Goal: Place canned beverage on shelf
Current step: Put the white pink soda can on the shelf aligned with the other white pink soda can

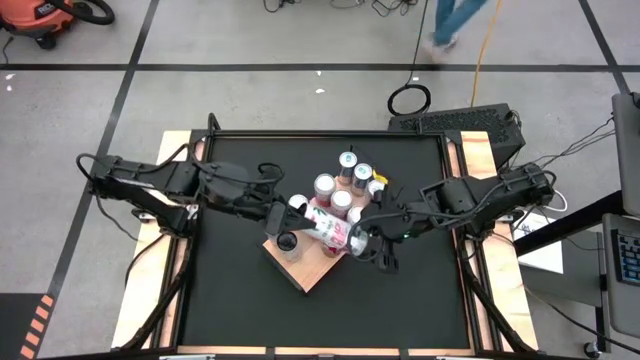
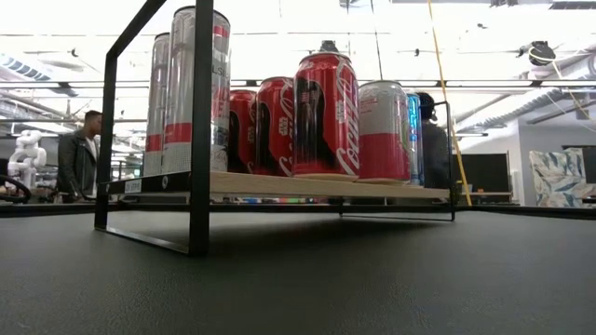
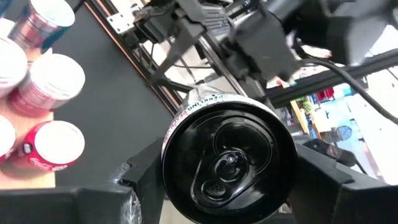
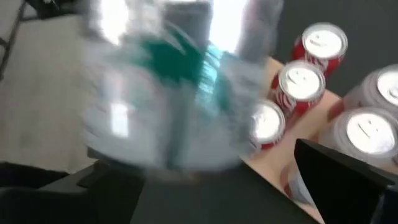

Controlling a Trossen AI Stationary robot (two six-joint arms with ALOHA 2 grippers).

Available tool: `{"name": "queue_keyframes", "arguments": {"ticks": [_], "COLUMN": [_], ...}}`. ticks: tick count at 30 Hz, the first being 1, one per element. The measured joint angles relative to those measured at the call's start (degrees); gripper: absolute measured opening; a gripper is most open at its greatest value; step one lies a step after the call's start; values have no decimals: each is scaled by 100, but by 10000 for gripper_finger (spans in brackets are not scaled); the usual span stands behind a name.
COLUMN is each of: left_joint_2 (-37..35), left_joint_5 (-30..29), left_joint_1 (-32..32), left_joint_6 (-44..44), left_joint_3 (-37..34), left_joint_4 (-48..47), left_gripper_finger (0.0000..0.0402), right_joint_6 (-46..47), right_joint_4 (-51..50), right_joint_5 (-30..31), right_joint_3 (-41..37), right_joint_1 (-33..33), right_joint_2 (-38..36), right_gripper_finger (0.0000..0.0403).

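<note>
A white-and-red canned beverage (image 1: 333, 232) with a black top (image 3: 227, 165) lies nearly level in the air above the shelf (image 1: 310, 272). The shelf is a light wooden board on black legs (image 2: 279, 185). My left gripper (image 1: 303, 219) comes from the table's left and is shut on the can's top end. My right gripper (image 1: 362, 243) comes from the right. It is open, and its fingers (image 4: 339, 180) stand wide on either side of the can's blurred other end (image 4: 180, 87). My left gripper pinches the can's side wall just behind its top rim (image 3: 166, 163), one finger (image 3: 127, 190) on each side. The fingers come nearly level from the table's left and lie along the can. The can is lifted clear of the shelf, pointing toward my right arm. My right gripper has the can's other end between its spread fingers. One finger stands apart from the can. Whether the other touches it I cannot tell, because of blur.
Several red and silver cans (image 1: 341, 200) stand upright on the shelf's far half (image 2: 324, 116). Tall silver cans (image 2: 191, 88) stand toward its left corner. Bare black tabletop (image 1: 250, 300) lies near and left. People stand in the room beyond.
</note>
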Motion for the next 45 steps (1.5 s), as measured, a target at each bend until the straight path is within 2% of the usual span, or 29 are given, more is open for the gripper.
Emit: {"name": "queue_keyframes", "arguments": {"ticks": [8,16,25,31,40,45], "left_joint_2": [29,206,1310,1964,2258,2408], "left_joint_5": [-142,-544,-640,-611,-502,-465], "left_joint_1": [-267,-575,-856,-929,-1002,-1004], "left_joint_6": [199,-3,-101,-403,-952,-882], "left_joint_3": [423,1063,2234,2880,3021,3021], "left_joint_4": [27,-1044,-2035,-3103,-4184,-4599], "left_gripper_finger": [253,253,253,253,253,253], "right_joint_6": [155,402,809,1162,1328,1329], "right_joint_4": [-509,-861,-1170,-1457,-1533,-1412], "right_joint_5": [-60,13,1246,1608,1793,2085], "right_joint_3": [0,-2,-2,-2,-2,-2], "right_joint_1": [67,422,1097,1411,1699,1786], "right_joint_2": [-129,-590,-866,-863,-863,-861], "right_gripper_finger": [377,377,377,377,377,377]}}
